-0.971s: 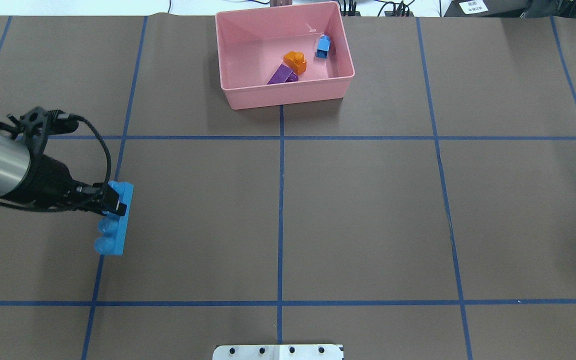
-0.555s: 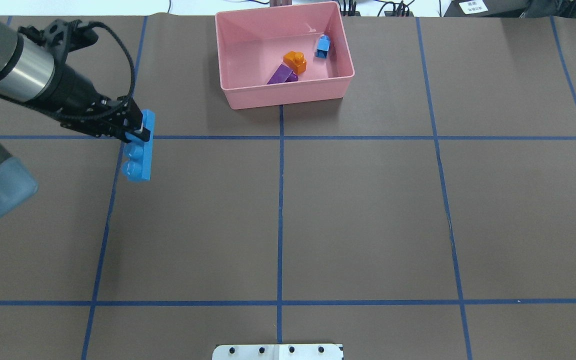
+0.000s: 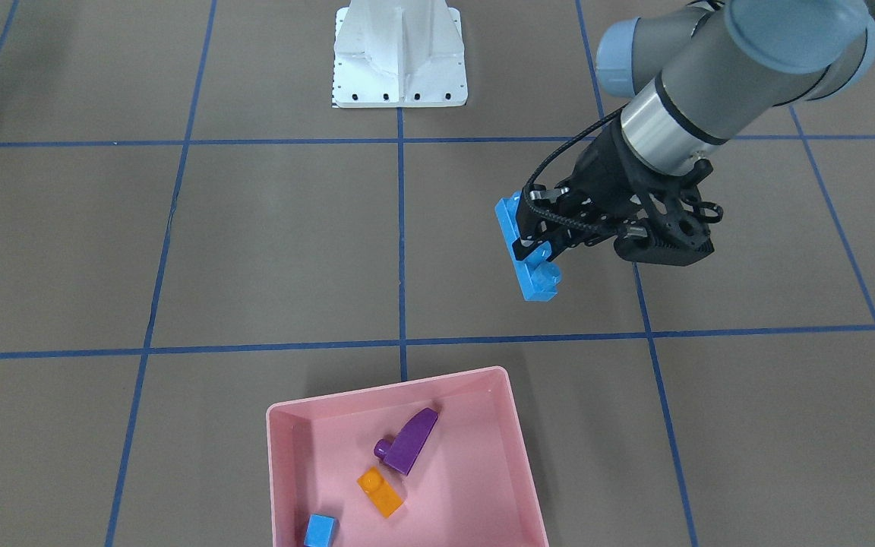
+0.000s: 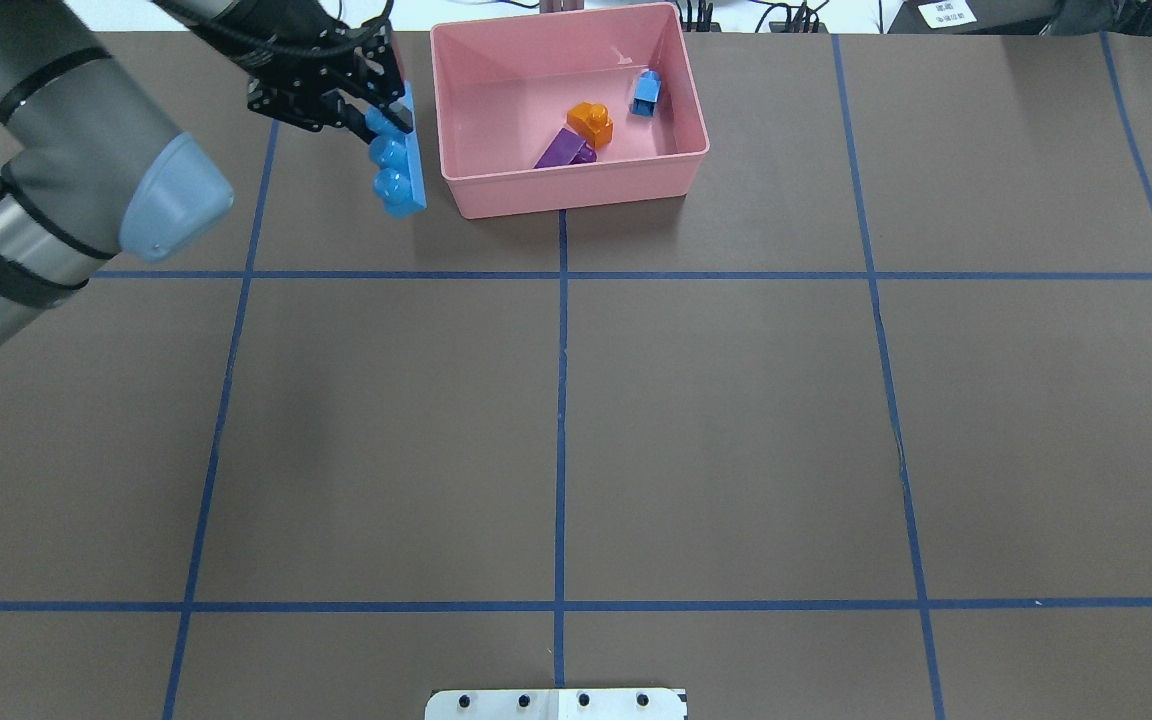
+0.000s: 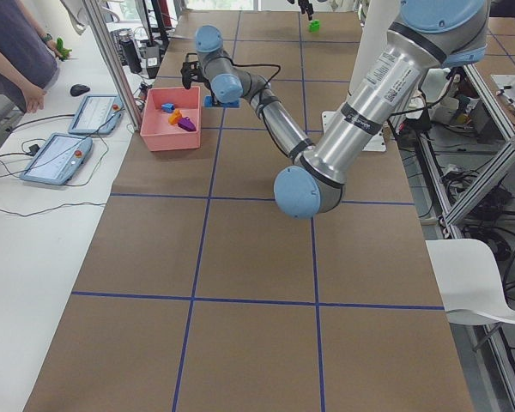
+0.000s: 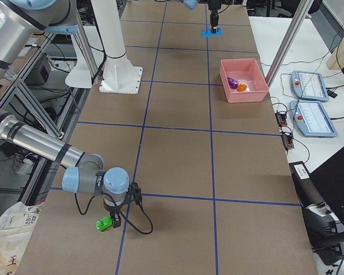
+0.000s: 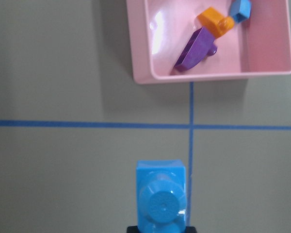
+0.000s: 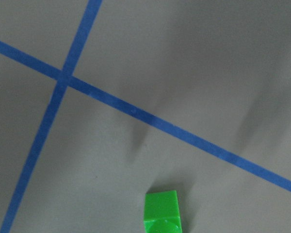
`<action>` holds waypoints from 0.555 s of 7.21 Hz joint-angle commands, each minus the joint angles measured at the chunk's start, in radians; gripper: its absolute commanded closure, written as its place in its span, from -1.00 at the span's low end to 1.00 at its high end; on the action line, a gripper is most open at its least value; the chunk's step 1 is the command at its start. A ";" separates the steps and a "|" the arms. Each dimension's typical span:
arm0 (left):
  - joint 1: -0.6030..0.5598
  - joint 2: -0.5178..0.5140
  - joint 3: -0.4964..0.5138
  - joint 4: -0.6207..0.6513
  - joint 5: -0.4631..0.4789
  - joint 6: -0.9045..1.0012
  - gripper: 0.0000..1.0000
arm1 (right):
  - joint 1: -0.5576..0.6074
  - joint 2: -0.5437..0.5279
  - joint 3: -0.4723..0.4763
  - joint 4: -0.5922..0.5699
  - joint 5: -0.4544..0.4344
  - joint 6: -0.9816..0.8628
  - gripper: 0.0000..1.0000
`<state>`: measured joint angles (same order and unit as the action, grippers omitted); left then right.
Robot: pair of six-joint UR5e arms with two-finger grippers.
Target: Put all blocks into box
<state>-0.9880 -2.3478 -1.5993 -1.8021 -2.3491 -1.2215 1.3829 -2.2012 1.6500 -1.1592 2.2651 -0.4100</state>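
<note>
near the box (image 4: 576, 195), left hand (image 4: 388, 112) grasps long blue block (image 4: 414, 180) around its middle.

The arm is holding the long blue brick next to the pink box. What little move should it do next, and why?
Probably carry it sideways until it hangs over the inside of the box. The left gripper grips the long blue block just outside the box's wall, so letting go now would likely drop it on the table.
</note>
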 commanded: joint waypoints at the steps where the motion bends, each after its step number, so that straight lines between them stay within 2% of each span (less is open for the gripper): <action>1: -0.001 -0.074 0.163 -0.139 0.037 -0.038 1.00 | -0.001 0.008 -0.171 0.245 0.005 0.011 -1.00; 4: -0.001 -0.073 0.196 -0.186 0.037 -0.039 1.00 | -0.001 0.008 -0.174 0.243 0.066 0.016 -1.00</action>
<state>-0.9895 -2.4191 -1.4117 -1.9770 -2.3123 -1.2598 1.3822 -2.1938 1.4803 -0.9191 2.3077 -0.3956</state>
